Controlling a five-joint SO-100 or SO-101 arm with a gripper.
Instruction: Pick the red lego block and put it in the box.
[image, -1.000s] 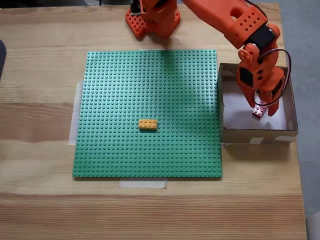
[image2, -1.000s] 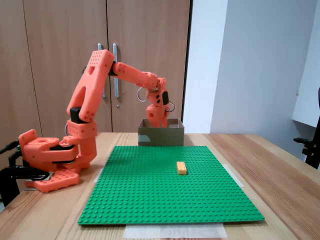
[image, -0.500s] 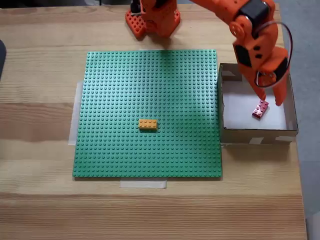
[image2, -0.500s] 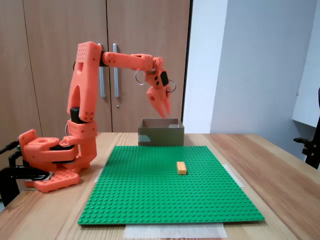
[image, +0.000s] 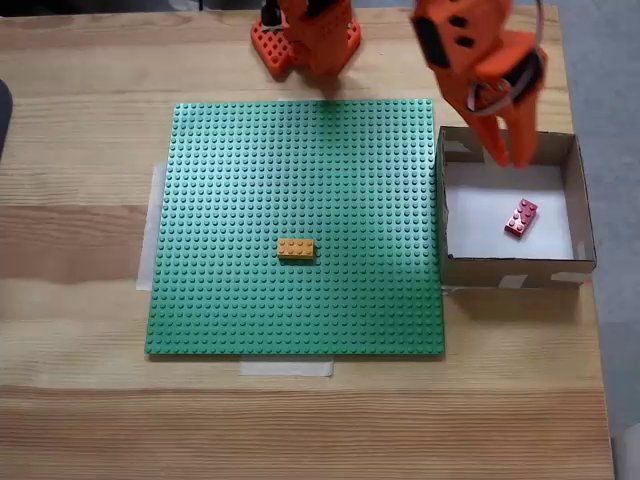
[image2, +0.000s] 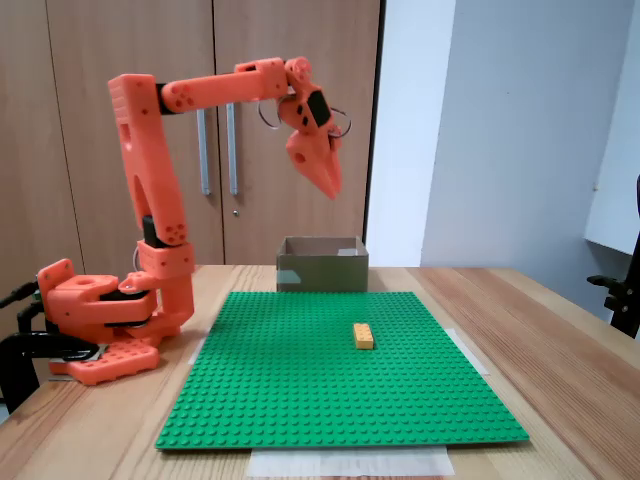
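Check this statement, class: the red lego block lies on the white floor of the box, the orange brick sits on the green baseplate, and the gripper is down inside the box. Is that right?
Not quite. The gripper is raised well above the box, as a fixed view from the side shows. The rest stands: the red lego block lies on the box's white floor and the orange brick sits on the green baseplate.

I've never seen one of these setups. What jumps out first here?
The bright orange arm rears high over the table, its gripper hanging above a cardboard box. In the top-down fixed view, a red brick lies inside the box, and an orange brick sits alone on the big green studded plate.
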